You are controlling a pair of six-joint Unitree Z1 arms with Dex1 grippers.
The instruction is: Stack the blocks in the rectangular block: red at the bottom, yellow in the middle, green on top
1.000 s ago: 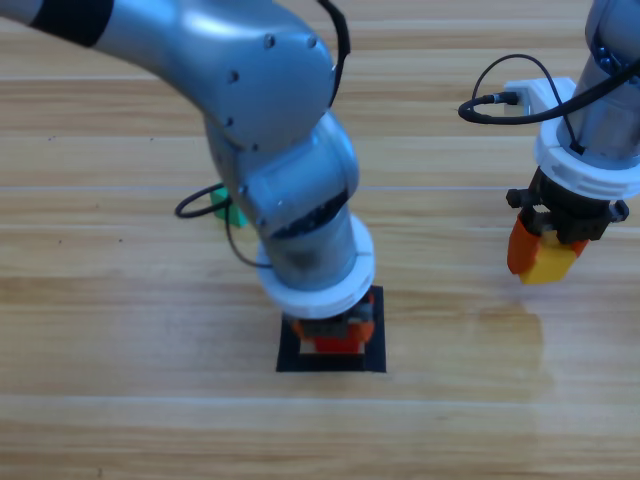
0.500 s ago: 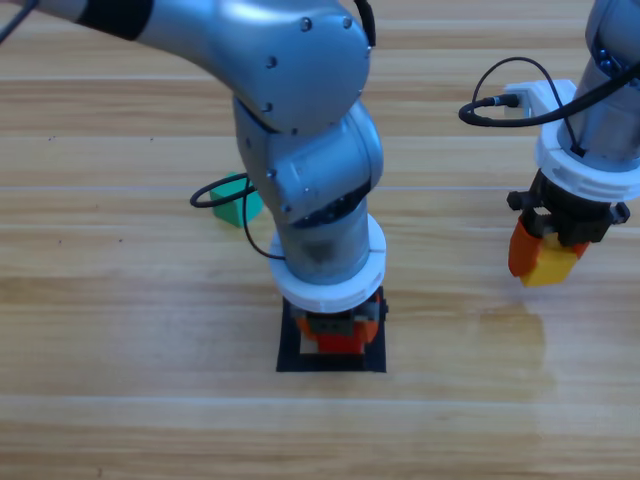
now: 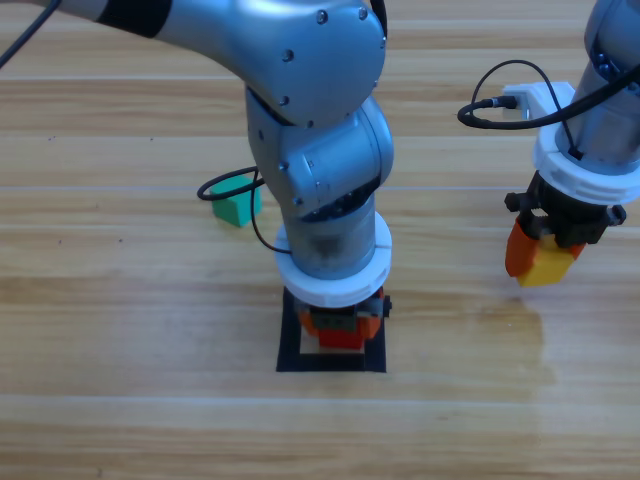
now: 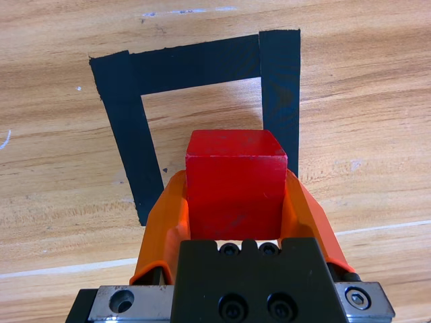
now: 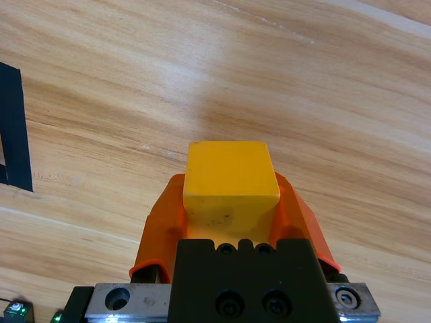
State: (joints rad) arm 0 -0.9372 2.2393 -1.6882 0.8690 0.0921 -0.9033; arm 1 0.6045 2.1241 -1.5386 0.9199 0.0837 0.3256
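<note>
**Red cube held over the taped frame, yellow cube held off to the right**

The left gripper (image 4: pixel 236 202) has its two orange jaws pinched on the flanks of the red cube (image 4: pixel 236 192), a matte block with crisp edges and a faintly scuffed front face. In the left wrist view the cube sits over the near side of the black tape rectangle (image 4: pixel 195 64), covering the frame's near strip; whether it touches the wood cannot be told. The tape is thick, flat and dull, with square corners, and encloses bare, pale-grained wood. From above, the left arm's grey casing hides most of the frame, leaving only its front strip and side edges exposed around the red cube (image 3: pixel 340 338).

The right gripper (image 3: pixel 540 262) hangs well to the right of the rectangle, its jaws clamped on the yellow cube (image 3: pixel 546 266). In the right wrist view that cube (image 5: pixel 230 182) is smooth and matte with slightly softened corners, above open planks.

The teal-green cube (image 3: pixel 235 207) rests on the wooden table (image 3: pixel 120 330) behind and to the left of the frame, beside a looped black cable (image 3: pixel 225 186) and partly hidden by it.

Long streaked boards run sideways; open wood lies between frame and right gripper, and along the front edge.
</note>
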